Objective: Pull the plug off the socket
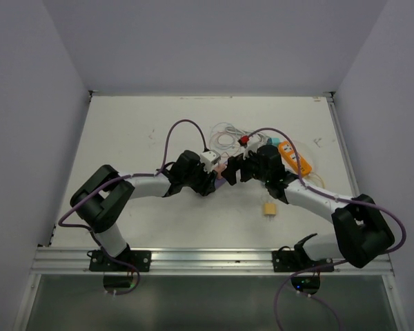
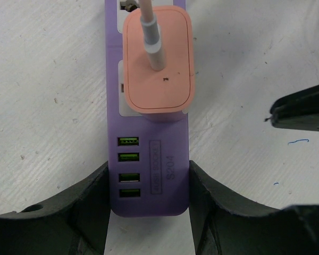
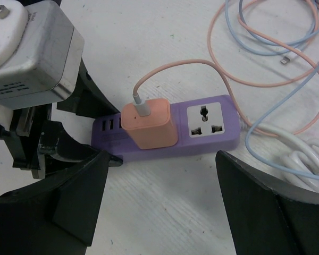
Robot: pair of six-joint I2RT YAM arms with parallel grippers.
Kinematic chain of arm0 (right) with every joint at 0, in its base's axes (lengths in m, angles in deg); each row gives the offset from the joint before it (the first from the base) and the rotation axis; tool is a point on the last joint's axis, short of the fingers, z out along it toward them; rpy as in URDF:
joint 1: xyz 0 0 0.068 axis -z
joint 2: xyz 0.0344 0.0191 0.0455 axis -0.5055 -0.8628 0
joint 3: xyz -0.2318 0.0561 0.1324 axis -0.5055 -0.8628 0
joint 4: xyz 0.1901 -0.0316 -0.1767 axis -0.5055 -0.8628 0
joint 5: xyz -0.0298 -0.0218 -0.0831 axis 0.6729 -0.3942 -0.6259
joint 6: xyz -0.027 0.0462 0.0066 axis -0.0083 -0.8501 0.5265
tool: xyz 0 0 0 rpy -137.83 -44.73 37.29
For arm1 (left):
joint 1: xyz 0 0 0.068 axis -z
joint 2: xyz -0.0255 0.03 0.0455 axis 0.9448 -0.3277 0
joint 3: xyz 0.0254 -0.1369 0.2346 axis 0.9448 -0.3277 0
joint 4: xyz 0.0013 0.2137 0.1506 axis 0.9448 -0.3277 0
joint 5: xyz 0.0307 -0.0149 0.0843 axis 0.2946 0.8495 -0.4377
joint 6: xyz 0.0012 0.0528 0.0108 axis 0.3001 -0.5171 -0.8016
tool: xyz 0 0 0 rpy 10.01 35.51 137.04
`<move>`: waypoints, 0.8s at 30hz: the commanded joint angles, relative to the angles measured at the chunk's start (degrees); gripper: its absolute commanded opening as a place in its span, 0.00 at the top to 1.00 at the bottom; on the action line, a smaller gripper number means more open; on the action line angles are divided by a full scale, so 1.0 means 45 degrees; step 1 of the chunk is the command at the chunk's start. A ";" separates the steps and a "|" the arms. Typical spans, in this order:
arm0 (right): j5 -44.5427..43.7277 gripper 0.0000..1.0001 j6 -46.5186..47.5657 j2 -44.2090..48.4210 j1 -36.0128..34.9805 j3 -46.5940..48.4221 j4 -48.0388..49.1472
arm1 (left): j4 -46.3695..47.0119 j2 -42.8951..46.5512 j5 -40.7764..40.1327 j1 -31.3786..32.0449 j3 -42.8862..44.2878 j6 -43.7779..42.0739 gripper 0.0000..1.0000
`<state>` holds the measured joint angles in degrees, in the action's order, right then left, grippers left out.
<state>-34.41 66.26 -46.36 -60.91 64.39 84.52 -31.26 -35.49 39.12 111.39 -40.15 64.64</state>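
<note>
Pink charger plug [image 3: 149, 125] sits in purple power strip [image 3: 202, 141] on bench [image 3: 149, 32]. Left pincer [image 2: 149, 194] clamped on strip's USB end. Right pincer [image 3: 162, 196] wide apart over plug. Plug probably light, rigid, smooth, tight in socket; grip flat sides, not soft cable [image 3: 175, 64].

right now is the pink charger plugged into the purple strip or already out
plugged in: the pink charger sits flush against the purple strip in both wrist views, with no gap and no prongs showing
</note>
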 commanded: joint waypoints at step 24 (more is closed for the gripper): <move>0.0950 0.29 -0.0332 -0.3202 -0.0321 0.0494 0.4877 | -0.2022 -0.0577 -0.0579 -0.0214 -0.0457 0.0290 1.00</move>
<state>-31.61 65.56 -59.87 -61.87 64.76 101.22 -31.28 -35.49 39.14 111.39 -40.15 64.64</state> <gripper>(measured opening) 0.730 0.562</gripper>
